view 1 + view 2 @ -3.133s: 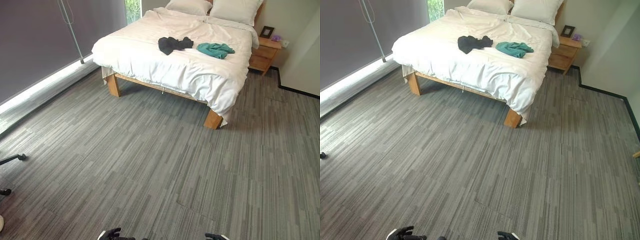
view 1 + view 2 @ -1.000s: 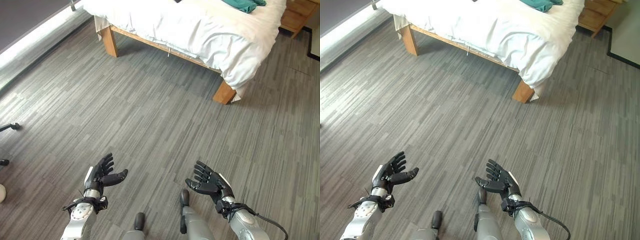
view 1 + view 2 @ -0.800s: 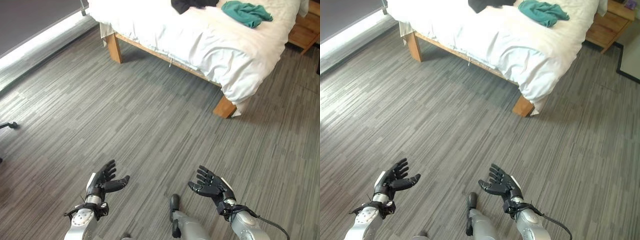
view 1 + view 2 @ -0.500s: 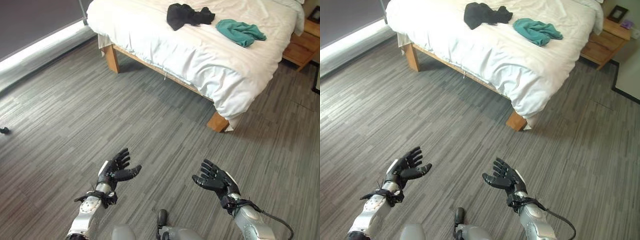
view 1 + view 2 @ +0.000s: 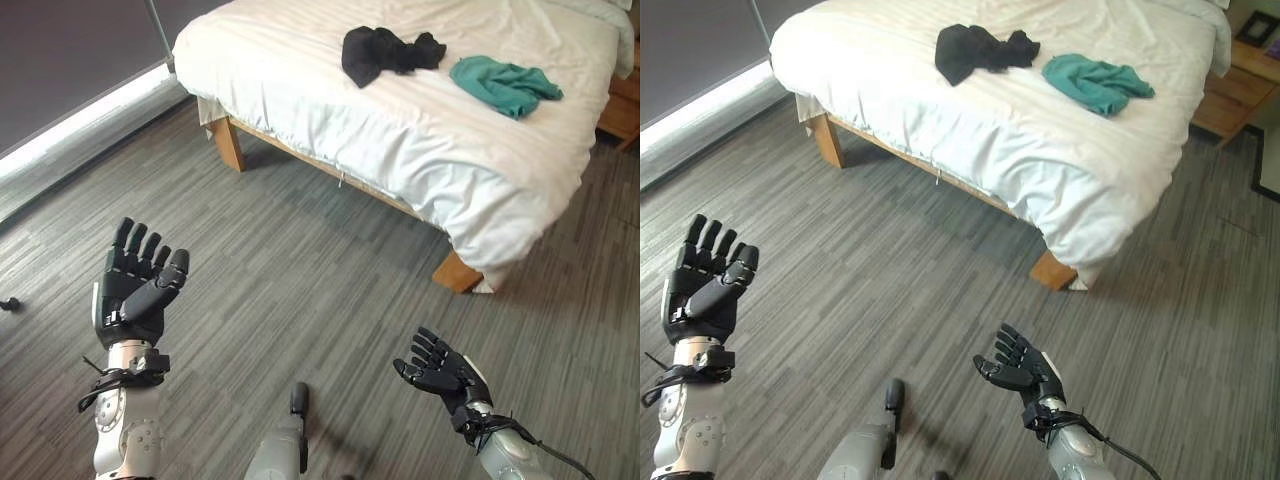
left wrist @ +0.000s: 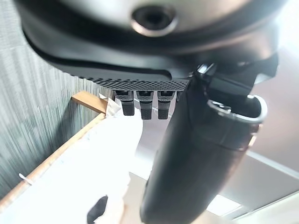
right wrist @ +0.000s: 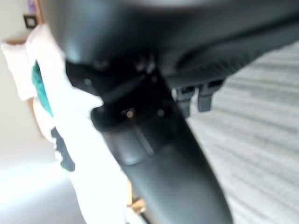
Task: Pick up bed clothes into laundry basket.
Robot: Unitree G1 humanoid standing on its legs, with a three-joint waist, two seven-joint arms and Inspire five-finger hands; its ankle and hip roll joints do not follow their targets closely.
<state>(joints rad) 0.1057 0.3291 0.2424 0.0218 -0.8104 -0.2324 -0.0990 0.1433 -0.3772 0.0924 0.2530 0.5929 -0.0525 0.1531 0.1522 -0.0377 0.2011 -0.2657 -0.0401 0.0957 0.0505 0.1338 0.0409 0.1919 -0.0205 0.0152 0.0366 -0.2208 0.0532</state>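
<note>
Now the left hand (image 5: 135, 285) has lifted, fingers spread; the right hand (image 5: 440, 366) has risen too, fingers spread, empty. Black garment (image 5: 385, 52) and teal garment (image 5: 505, 84) lie on the bed (image 5: 300, 80), nearer but beyond reach

Bare floor (image 5: 330, 270) before bed (image 5: 420, 140)

White bed (image 5: 330, 90); black garment (image 5: 385, 53); teal garment (image 5: 505, 84); grey streaked floor (image 5: 300, 260); black hands.
</note>
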